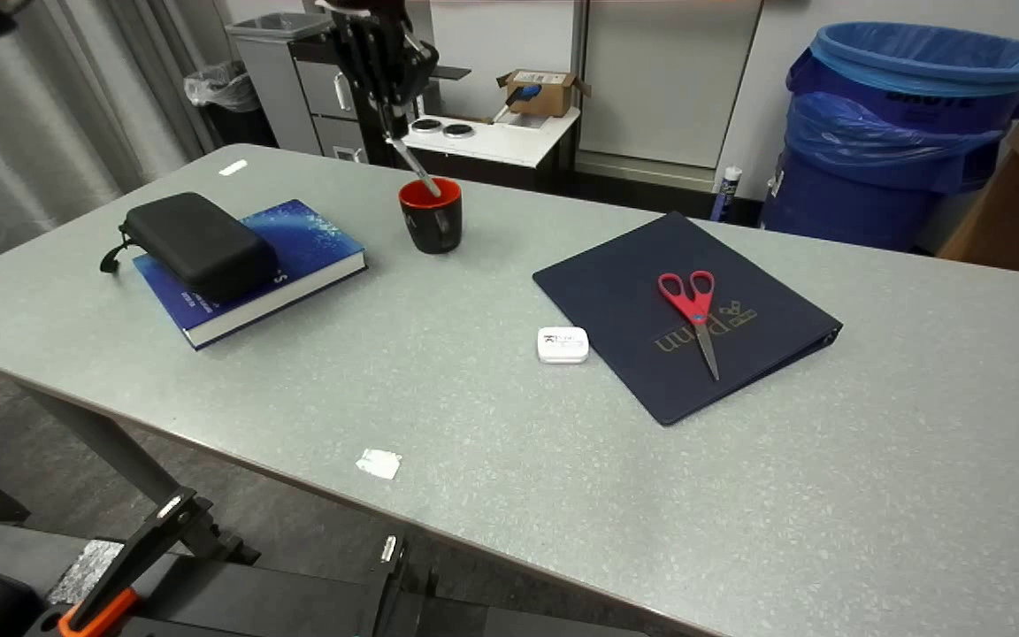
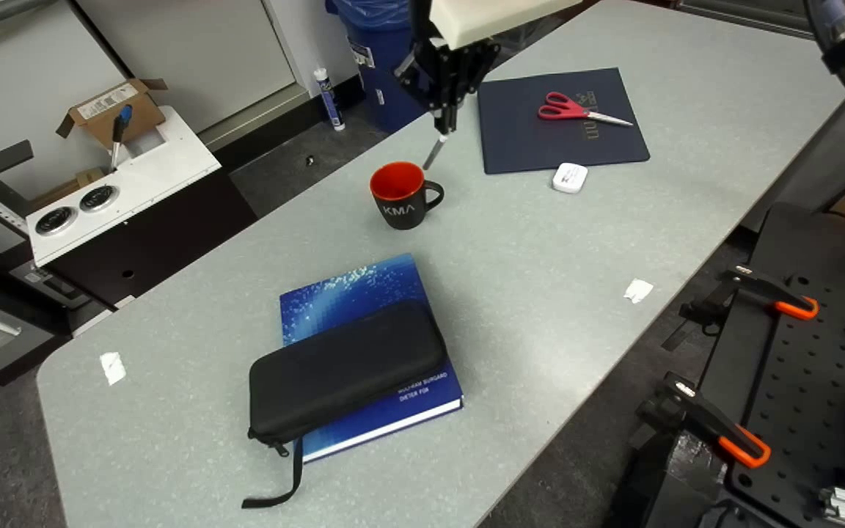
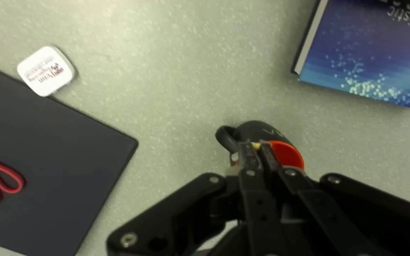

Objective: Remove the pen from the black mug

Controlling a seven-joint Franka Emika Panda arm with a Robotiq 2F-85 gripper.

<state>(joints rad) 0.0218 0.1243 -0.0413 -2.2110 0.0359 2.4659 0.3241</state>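
Pen [image 2: 434, 152] appears clear of black mug [image 2: 402, 202], right of its rim in an exterior view; gripper [image 2: 445, 123] jaws narrow, holding it. Removal looks done; set-down probably remains.

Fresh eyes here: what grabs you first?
Probably the red-handled scissors, lying on the navy folder. Close second: the mug, black with a red-orange inside, standing between folder and book, with the gripper holding the pen in the air, outside the mug on its handle side. Then the blue book with the black case on top.
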